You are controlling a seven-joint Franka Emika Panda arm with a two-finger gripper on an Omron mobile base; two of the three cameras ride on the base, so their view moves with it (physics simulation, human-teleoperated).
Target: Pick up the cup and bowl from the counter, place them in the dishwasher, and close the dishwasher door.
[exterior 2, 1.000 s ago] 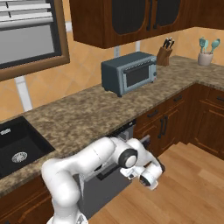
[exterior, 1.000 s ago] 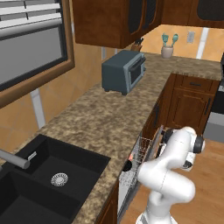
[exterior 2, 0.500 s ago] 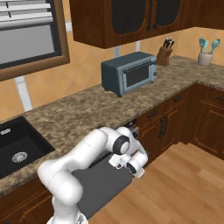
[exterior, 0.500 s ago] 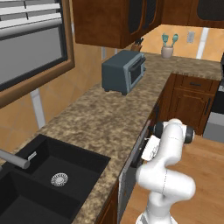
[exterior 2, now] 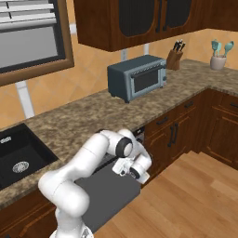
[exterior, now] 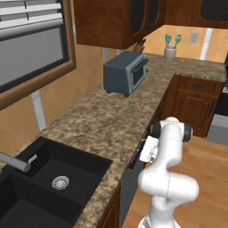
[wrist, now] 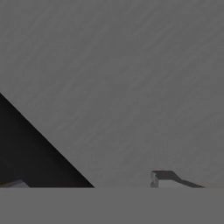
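The dishwasher door [exterior 2: 108,201], a flat dark grey panel, stands tilted up close to the dishwasher front under the counter [exterior 2: 88,116]. In the left base view the door [exterior: 127,187] leaves a narrow dark gap below the counter [exterior: 102,120] edge. My gripper [exterior 2: 135,170] presses against the door's outer face, its jaws open and nothing between them. From the left it sits at the door's top edge [exterior: 145,151]. The hand view looks straight at the grey door [wrist: 122,87], with two fingertips [wrist: 162,178] at the bottom. The cup and the bowl are out of view.
A grey-blue toaster oven [exterior 2: 137,79] stands on the counter, with a knife block [exterior 2: 175,56] and a tan utensil holder [exterior 2: 217,56] farther right. A black sink [exterior: 49,178] lies to the left. Wood floor [exterior 2: 190,200] spreads before the brown cabinets [exterior 2: 172,132].
The door has swung up from half open to nearly upright, with my hand moving toward the cabinets along with it. The white rack that showed a second ago is now hidden behind the door.
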